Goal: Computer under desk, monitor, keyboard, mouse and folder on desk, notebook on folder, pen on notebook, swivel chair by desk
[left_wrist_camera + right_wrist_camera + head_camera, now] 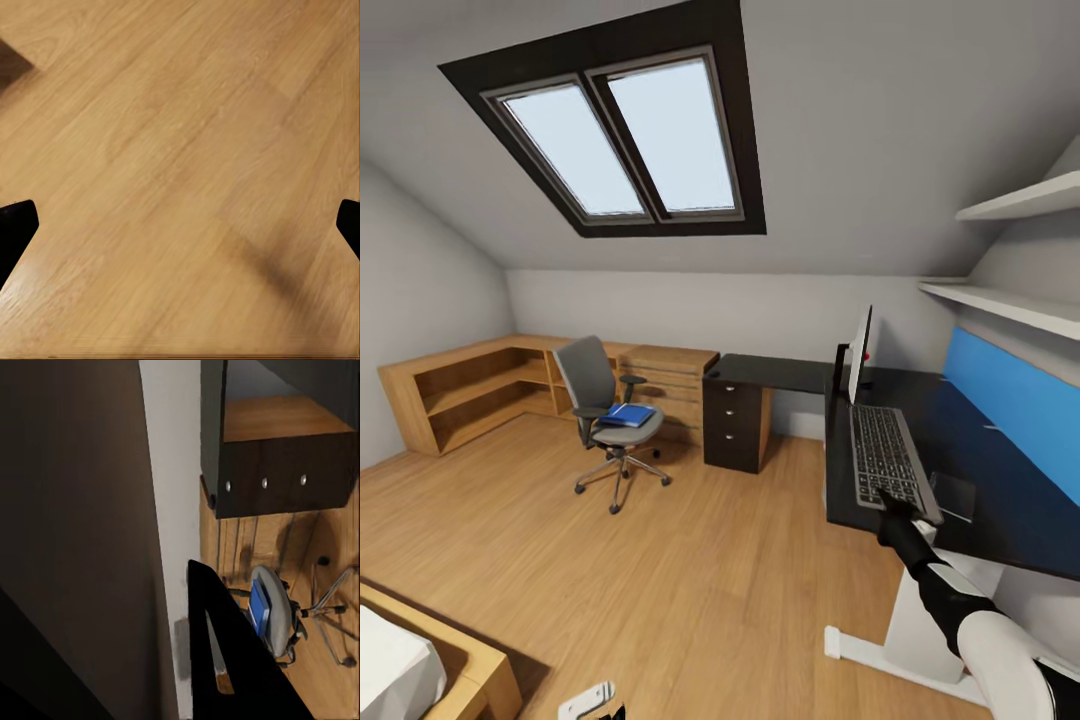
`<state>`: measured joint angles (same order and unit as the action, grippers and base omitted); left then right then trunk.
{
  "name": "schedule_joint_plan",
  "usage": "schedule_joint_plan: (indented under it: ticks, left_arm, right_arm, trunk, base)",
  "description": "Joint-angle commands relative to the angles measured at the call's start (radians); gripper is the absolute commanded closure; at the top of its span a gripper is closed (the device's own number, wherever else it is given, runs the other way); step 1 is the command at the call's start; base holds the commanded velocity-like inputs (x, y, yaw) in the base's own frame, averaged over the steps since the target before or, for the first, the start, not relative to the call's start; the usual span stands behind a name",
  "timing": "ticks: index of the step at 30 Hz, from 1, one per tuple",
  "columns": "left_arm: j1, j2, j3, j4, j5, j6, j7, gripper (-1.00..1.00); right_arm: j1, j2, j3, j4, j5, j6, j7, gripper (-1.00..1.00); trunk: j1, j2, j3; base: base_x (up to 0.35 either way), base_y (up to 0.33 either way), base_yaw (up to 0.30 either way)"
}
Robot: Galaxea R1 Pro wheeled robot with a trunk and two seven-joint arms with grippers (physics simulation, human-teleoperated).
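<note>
The keyboard lies lengthwise over the glossy black desk, just in front of the monitor, which stands edge-on to me. My right gripper is shut on the keyboard's near end. In the right wrist view its black finger sits by the keyboard's dark underside. The swivel chair stands out on the floor, apart from the desk, with the blue folder on its seat. My left gripper hangs open over bare floor. The computer, mouse, notebook and pen are out of view.
A black drawer unit stands under the desk's far wing. Low wooden shelving lines the back left corner. A bed corner sits at the lower left. The desk's white pedestal foot rests near me. Wall shelves hang above the blue panel.
</note>
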<state>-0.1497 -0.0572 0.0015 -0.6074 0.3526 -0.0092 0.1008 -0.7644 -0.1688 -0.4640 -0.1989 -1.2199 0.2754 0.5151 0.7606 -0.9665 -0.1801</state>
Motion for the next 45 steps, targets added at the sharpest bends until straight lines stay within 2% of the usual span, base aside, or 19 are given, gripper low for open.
schedule_joint_plan:
  ticks: [1,4,7,12,17,19,20,22,23,26,28,37,42,45]
  left_arm:
    - [0.0,-0.001,0.0,0.002,0.007,-0.001,0.002,-1.0]
    - [0.0,-0.001,0.0,0.008,0.007,0.0,0.002,-1.0]
    - [0.0,0.0,0.0,0.015,0.008,-0.001,0.004,-1.0]
    - [-0.001,0.002,0.0,0.016,0.007,-0.002,0.006,-1.0]
    - [-0.001,0.002,0.0,0.017,0.007,-0.004,0.005,-1.0]
    - [-0.001,0.002,0.001,0.022,0.008,-0.005,0.003,-1.0]
    - [-0.001,0.001,0.0,0.031,0.007,-0.011,0.002,-1.0]
    - [-0.001,0.001,0.0,0.04,0.007,-0.027,0.001,-1.0]
    - [-0.001,0.001,-0.001,0.047,0.006,-0.053,0.0,-1.0]
    - [-0.001,0.001,-0.001,0.053,0.006,-0.114,0.0,-1.0]
    - [0.0,0.001,-0.001,0.056,0.006,-0.149,0.0,-1.0]
    - [0.0,0.002,0.0,0.059,0.007,-0.186,0.0,-1.0]
    - [0.0,0.002,0.0,0.06,0.007,-0.188,0.0,-1.0]
    - [-0.001,0.002,-0.001,0.06,0.006,-0.188,-0.001,-1.0]
  right_arm:
    - [-0.001,0.0,-0.001,0.004,-0.003,-0.01,0.001,1.0]
    - [-0.001,0.0,0.003,0.018,0.028,-0.104,0.0,1.0]
    - [-0.001,0.0,0.021,0.024,0.093,-0.177,0.001,1.0]
    - [-0.001,0.0,0.036,0.026,0.151,-0.204,0.004,1.0]
    - [-0.001,-0.002,0.062,0.023,0.167,-0.207,0.009,1.0]
    - [-0.001,-0.002,0.109,0.021,0.177,-0.197,0.026,1.0]
    - [-0.001,-0.002,0.158,0.019,0.187,-0.188,0.038,1.0]
    - [-0.001,-0.003,0.213,0.018,0.195,-0.176,0.046,1.0]
    - [-0.001,-0.004,0.263,0.017,0.2,-0.16,0.053,1.0]
    - [-0.001,-0.006,0.32,0.016,0.204,-0.11,0.061,1.0]
    - [-0.001,-0.01,0.339,0.015,0.204,-0.058,0.065,1.0]
    - [-0.001,-0.038,0.357,-0.069,0.207,0.201,0.067,1.0]
    - [-0.001,-0.065,0.358,-0.089,0.207,0.313,0.065,1.0]
    - [-0.001,-0.071,0.359,-0.092,0.207,0.348,0.066,1.0]
  trunk:
    - [-0.004,0.006,0.002]
    - [-0.015,0.027,0.011]
    - [-0.027,0.048,0.021]
    - [-0.046,0.083,0.036]
    - [-0.065,0.118,0.052]
    - [-0.069,0.125,0.055]
    - [-0.069,0.125,0.055]
    - [-0.069,0.125,0.055]
    - [-0.069,0.125,0.055]
    - [-0.069,0.125,0.055]
    - [-0.069,0.125,0.055]
    - [-0.069,0.125,0.055]
    - [-0.069,0.125,0.055]
    - [-0.069,0.125,0.055]
  base:
    - [0.0,0.0,0.0]
    - [0.0,0.0,0.0]
    - [0.0,0.0,0.0]
    - [0.0,0.0,0.0]
    - [0.0,0.0,0.0]
    - [0.0,0.0,0.0]
    - [0.0,0.0,0.0]
    - [0.0,0.0,0.0]
    - [0.0,0.0,0.0]
    - [0.0,0.0,0.0]
    - [0.0,0.0,0.0]
    - [0.0,0.0,0.0]
    - [0.011,0.003,0.0]
    - [0.122,0.079,0.0]
